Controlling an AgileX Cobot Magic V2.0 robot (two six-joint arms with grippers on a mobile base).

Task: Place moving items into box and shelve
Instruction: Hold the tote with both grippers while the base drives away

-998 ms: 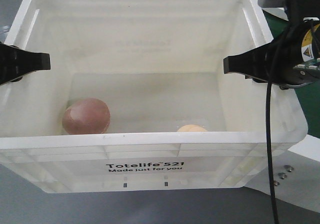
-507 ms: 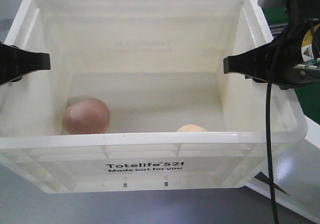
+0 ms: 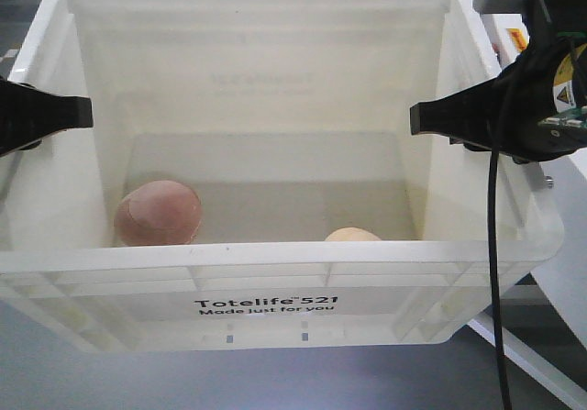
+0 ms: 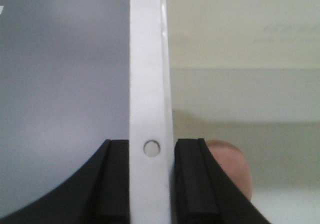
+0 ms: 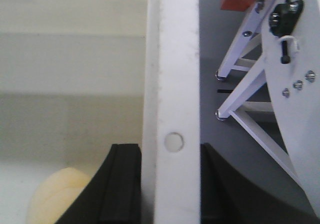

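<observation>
The white frame [image 3: 527,360] is shifted past the white tote [image 3: 275,254], pinched by its walls in the left claw [image 4: 151,145] and right claw [image 5: 171,149]; transport shelfward is judged begun.

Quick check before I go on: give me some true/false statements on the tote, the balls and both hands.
1. The pink ball and the peach ball lie inside the tote. True.
2. The left hand is open, clear of the tote. False: it is shut on the tote's side wall.
3. The right hand grips the opposite wall. True.
4. The pink ball lies nearer the right hand. False: it lies on the left hand's side.
5. A lid covers the tote. False: the tote is open-topped.
</observation>
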